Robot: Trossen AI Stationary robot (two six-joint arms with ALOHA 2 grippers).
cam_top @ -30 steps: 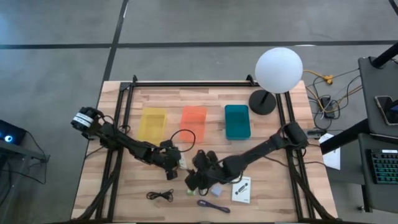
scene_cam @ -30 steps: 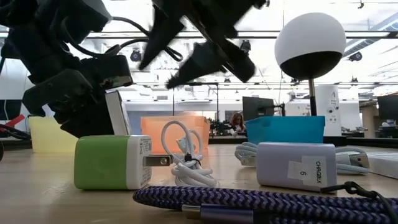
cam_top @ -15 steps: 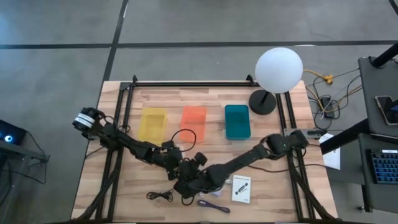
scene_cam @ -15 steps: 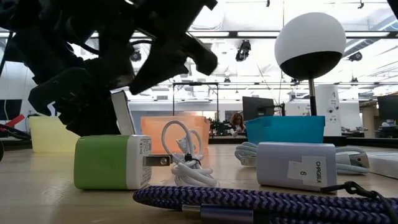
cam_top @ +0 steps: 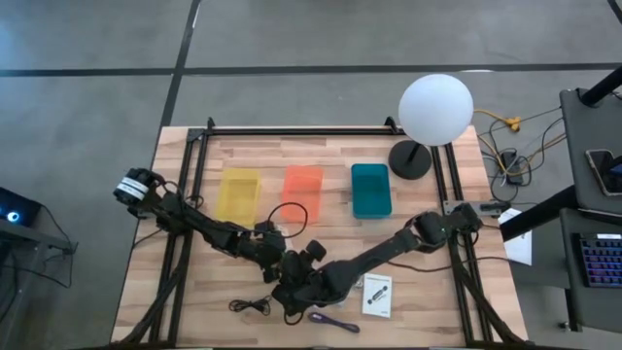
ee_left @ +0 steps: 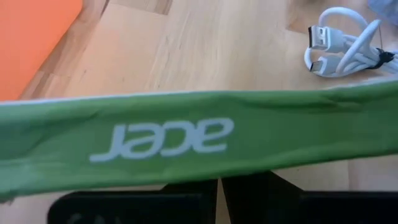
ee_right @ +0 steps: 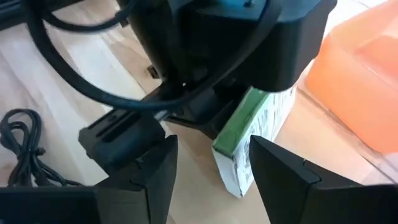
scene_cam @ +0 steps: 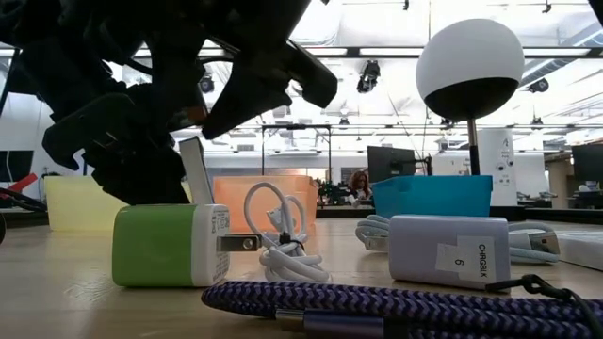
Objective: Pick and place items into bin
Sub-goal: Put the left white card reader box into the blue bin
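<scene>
Left gripper (ee_right: 186,102): sitting mid-surface toward the front edge, jaws closed on the green-and-white Acer box (ee_left: 186,140).
Right gripper (ee_right: 208,168): hovering just beside that box, jaws spread apart and gripping nothing.
Green charger (scene_cam: 170,245): lying near the front edge, with the white cable (scene_cam: 278,240) just beside it.
Lavender charger (scene_cam: 450,249): resting close by.
Purple braided cable (scene_cam: 377,311): lying along the front edge.
Orange bin (cam_top: 302,192): sitting between the yellow bin (cam_top: 239,193) and the teal bin (cam_top: 371,190), toward the back edge.
</scene>
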